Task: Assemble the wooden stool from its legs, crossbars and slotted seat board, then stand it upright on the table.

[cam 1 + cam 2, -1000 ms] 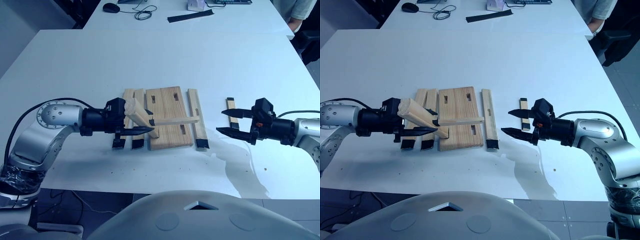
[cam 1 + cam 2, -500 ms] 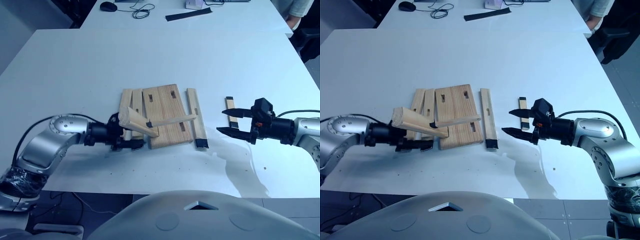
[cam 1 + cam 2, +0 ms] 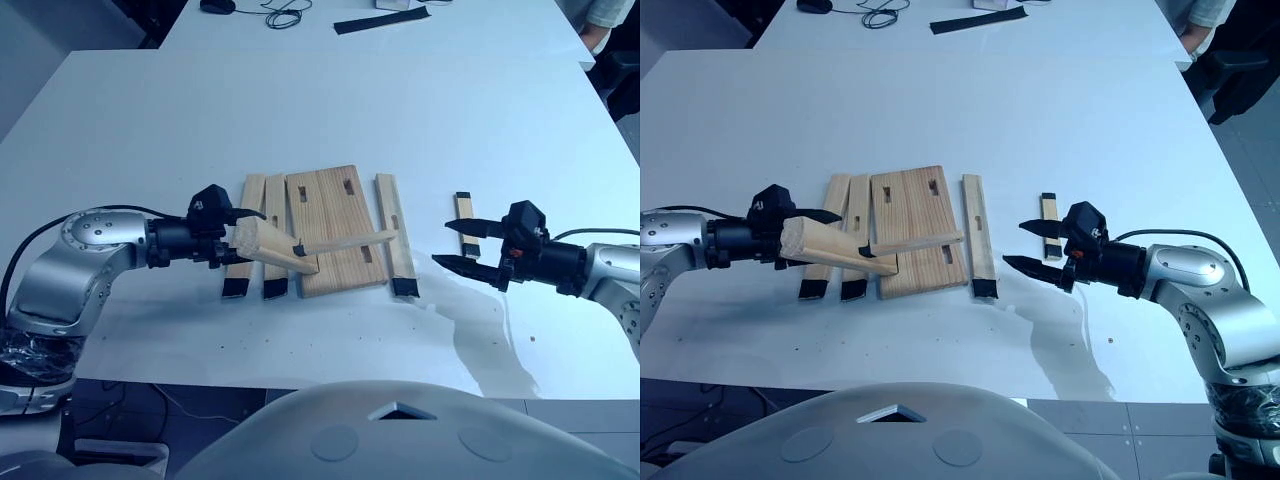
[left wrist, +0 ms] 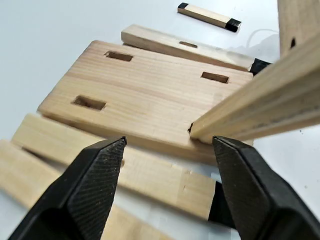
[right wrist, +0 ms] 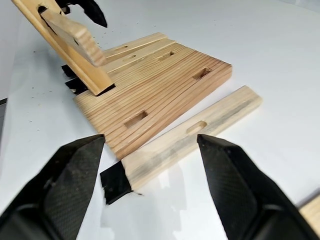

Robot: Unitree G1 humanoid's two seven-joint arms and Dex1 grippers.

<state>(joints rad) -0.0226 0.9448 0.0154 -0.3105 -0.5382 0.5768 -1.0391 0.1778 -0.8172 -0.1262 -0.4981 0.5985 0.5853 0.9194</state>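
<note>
The slotted seat board (image 3: pixel 335 215) lies flat mid-table. Two legs (image 3: pixel 262 200) lie side by side at its left, and a third leg (image 3: pixel 390 215) lies at its right. A fourth leg (image 3: pixel 270 250) with a crossbar (image 3: pixel 350 242) stuck in it tilts over the board's left edge, foot on the board and bar tip free in the air above the board. My left gripper (image 3: pixel 222 232) is open at that leg's raised end, fingers wide apart in the left wrist view (image 4: pixel 169 140). My right gripper (image 3: pixel 450 244) hovers open right of the parts, near a short crossbar (image 3: pixel 460 210).
The white table (image 3: pixel 150 130) has free room on all sides of the parts; its front edge runs close below both grippers. A second table behind carries a mouse, cables (image 3: pixel 285 8) and a black strip (image 3: pixel 382 20).
My left gripper has drawn back to the left, from under the tilted leg to its raised end. The leg and crossbar stay tilted on the board. The right arm has not moved.
</note>
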